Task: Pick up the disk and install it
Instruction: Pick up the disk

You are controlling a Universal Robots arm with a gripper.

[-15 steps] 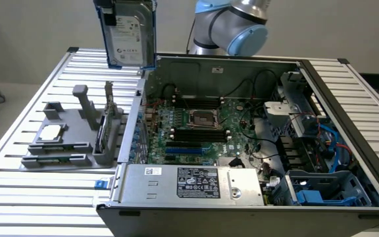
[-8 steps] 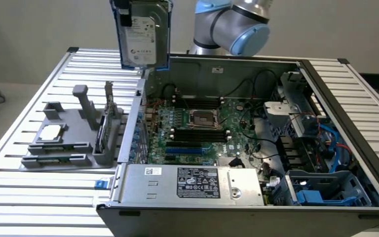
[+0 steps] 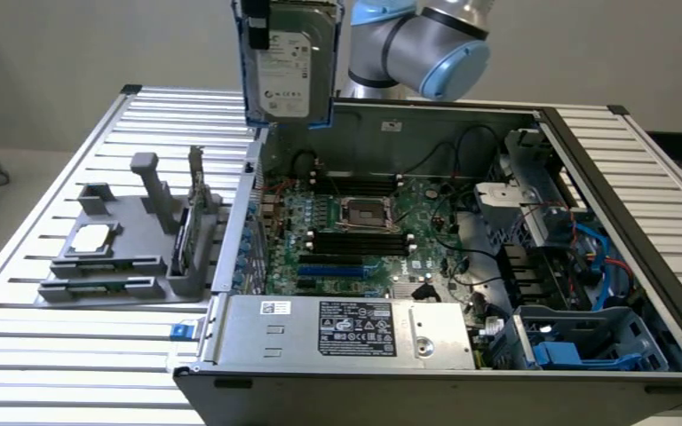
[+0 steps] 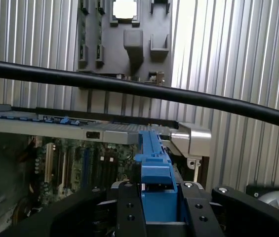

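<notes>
The disk (image 3: 288, 71) hangs upright high in the exterior view, a silver-grey drive with a white label and blue rails along its edges. It is held in the air over the rear wall of the open computer case (image 3: 436, 111), toward the exterior view's left. In the wrist view my gripper (image 4: 156, 200) is shut on the disk, whose blue rail (image 4: 154, 163) runs out between the black fingers (image 4: 127, 207). The arm's grey and blue joints (image 3: 424, 44) sit just beside the disk.
Inside the case lie the motherboard (image 3: 359, 222), a grey labelled power-supply box (image 3: 341, 330) at the front and a blue drive cage (image 3: 590, 342) at the exterior view's right. A grey fixture (image 3: 116, 253) with a small silver chip (image 3: 92, 235) stands on the slatted table. A black cable (image 4: 139, 89) crosses the wrist view.
</notes>
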